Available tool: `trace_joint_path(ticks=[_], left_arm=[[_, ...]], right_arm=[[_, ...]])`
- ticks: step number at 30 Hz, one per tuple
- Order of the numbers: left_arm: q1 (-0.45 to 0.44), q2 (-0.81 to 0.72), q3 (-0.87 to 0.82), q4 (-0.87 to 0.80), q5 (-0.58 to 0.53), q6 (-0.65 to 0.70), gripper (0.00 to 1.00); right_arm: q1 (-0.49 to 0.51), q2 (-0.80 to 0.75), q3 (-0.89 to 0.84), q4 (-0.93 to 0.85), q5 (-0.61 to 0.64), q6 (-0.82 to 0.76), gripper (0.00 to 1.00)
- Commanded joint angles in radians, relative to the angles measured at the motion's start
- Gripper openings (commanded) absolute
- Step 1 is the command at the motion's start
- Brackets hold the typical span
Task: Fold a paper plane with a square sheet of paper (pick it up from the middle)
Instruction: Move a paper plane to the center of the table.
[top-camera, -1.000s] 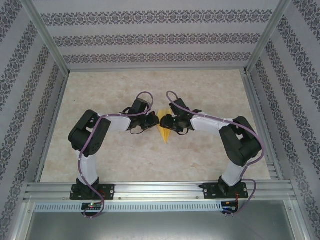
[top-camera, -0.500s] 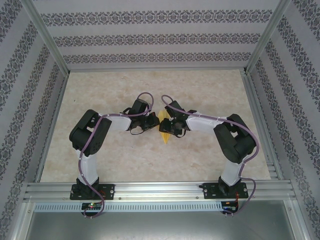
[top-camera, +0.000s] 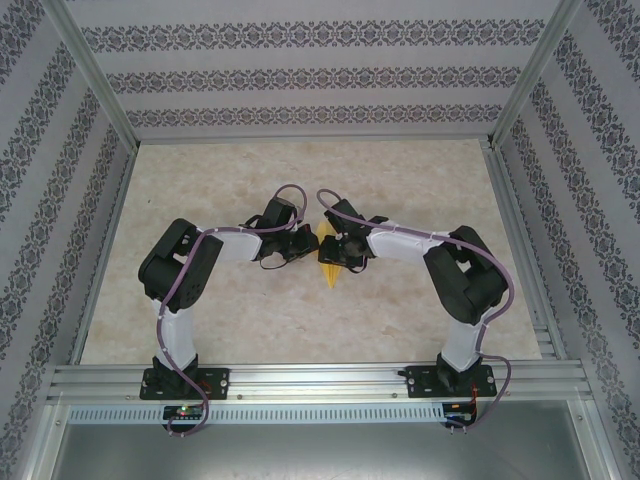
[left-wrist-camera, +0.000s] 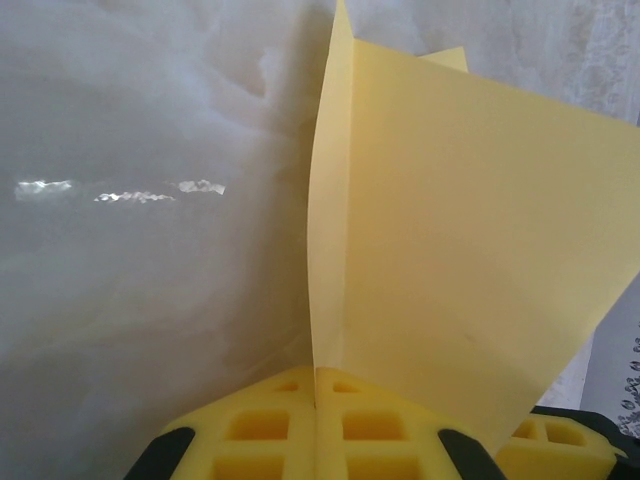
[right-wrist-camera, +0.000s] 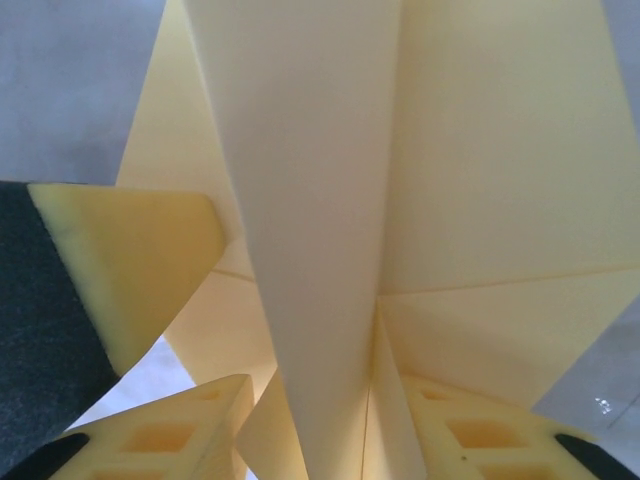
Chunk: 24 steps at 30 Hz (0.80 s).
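Note:
The yellow sheet of paper (top-camera: 330, 270) is folded into a narrow pointed paper plane shape and hangs between the two grippers at the table's middle. My left gripper (top-camera: 312, 243) is shut on its upright centre fold (left-wrist-camera: 330, 250), and the wing (left-wrist-camera: 470, 230) spreads to the right. My right gripper (top-camera: 332, 250) comes in from the right. Its jaws stand apart around the plane's centre keel (right-wrist-camera: 320, 200), with the fingers (right-wrist-camera: 480, 430) on either side of the folded layers. The left gripper's yellow pad (right-wrist-camera: 130, 260) shows close by.
The beige marble-patterned table (top-camera: 300, 310) lies under the paper. Aluminium frame posts (top-camera: 515, 240) and patterned walls (top-camera: 310, 70) close in the sides and back. The rail (top-camera: 320, 380) with both arm bases runs along the near edge.
My right gripper has stayed at the paper, and its jaws have narrowed around the centre fold. The left gripper has held still, shut on the paper.

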Motion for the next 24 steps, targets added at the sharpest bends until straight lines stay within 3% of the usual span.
trace_joint_path(ticks=[1,7,12,17,24], left_arm=[[0.011,-0.004,0.008,0.04,-0.008,0.007,0.05],[0.02,-0.045,0.014,-0.008,-0.032,0.02,0.12],[0.058,-0.139,-0.003,-0.099,-0.116,0.048,0.22],[0.082,-0.223,0.0,-0.248,-0.269,0.101,0.39],[0.101,-0.28,0.01,-0.41,-0.463,0.132,0.67]], right_arm=[[0.011,0.016,0.031,-0.041,0.05,-0.016,0.34],[0.014,0.009,0.046,-0.076,0.078,-0.015,0.18],[0.016,0.0,0.067,-0.134,0.129,-0.019,0.08],[0.017,0.007,0.099,-0.194,0.183,-0.019,0.06],[0.021,0.059,0.149,-0.23,0.202,-0.016,0.14]])
